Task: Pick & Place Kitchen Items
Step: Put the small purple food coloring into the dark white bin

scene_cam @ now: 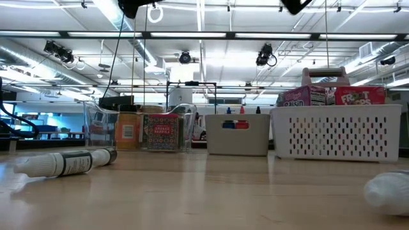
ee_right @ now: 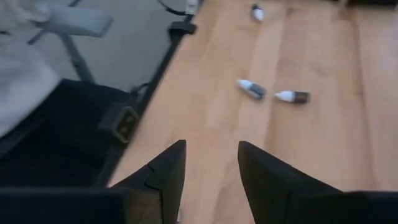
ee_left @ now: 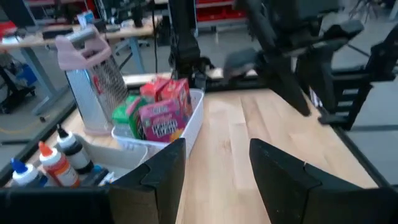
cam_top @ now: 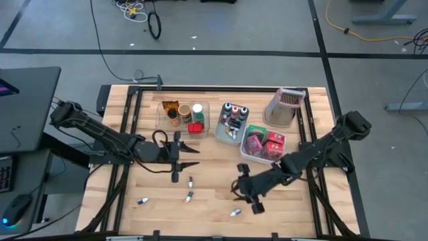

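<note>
Wooden bench [cam_top: 214, 204] sits in a workshop with a grey floor and loose cables. Three bins line its far side: a clear bin [cam_top: 182, 115] with jars and a red box, a grey bin [cam_top: 231, 122] with capped bottles, and a white bin [cam_top: 262, 145] with pink, red and green boxes. A grater [cam_top: 282, 107] stands at the far right. Sorting by type appears to be the intent, so items are grouped per bin.

Four small bottles lie loose on the near bench [cam_top: 190, 181] [cam_top: 189, 196] [cam_top: 143, 200] [cam_top: 235, 213], probably awaiting pickup.

Left end effector [cam_top: 189, 155] hovers left of centre, fingers partly apart and empty; the nearest bottle lies just near-side of it. Right end effector [cam_top: 237, 189] hovers right of centre, fingers partly apart and empty; one bottle lies just near-side of it, the others to its left.
</note>
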You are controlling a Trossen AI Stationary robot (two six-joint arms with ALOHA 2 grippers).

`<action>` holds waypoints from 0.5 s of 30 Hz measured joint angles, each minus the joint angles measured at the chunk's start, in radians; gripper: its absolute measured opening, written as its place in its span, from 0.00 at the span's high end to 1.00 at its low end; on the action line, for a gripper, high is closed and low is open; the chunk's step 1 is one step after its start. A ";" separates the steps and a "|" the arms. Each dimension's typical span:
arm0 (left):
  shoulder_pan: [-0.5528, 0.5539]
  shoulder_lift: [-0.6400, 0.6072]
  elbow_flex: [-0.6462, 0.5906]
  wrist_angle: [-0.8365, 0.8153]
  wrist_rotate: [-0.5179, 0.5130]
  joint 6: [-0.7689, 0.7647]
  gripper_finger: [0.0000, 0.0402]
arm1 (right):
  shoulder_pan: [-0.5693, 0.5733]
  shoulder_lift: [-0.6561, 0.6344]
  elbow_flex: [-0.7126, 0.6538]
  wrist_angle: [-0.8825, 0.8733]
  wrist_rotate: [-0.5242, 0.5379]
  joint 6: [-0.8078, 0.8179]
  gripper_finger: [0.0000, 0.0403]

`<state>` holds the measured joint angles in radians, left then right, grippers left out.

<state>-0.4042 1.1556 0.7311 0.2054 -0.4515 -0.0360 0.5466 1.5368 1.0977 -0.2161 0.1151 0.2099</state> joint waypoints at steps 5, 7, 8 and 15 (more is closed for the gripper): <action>0.000 0.000 0.000 0.060 0.000 0.089 0.53 | 0.059 0.019 0.000 0.056 0.053 -0.007 0.62; 0.000 0.000 0.000 0.068 -0.004 0.122 0.53 | 0.077 0.050 0.000 0.075 0.068 -0.007 0.62; 0.000 0.000 0.001 0.080 -0.007 0.132 0.53 | 0.082 0.072 0.000 0.099 0.070 -0.006 0.62; 0.000 0.000 0.001 0.186 -0.009 0.236 0.53 | 0.106 0.222 -0.001 0.108 0.039 0.053 0.62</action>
<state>-0.4042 1.1557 0.7319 0.3917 -0.4605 0.2001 0.6522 1.7585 1.0968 -0.1081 0.1542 0.2631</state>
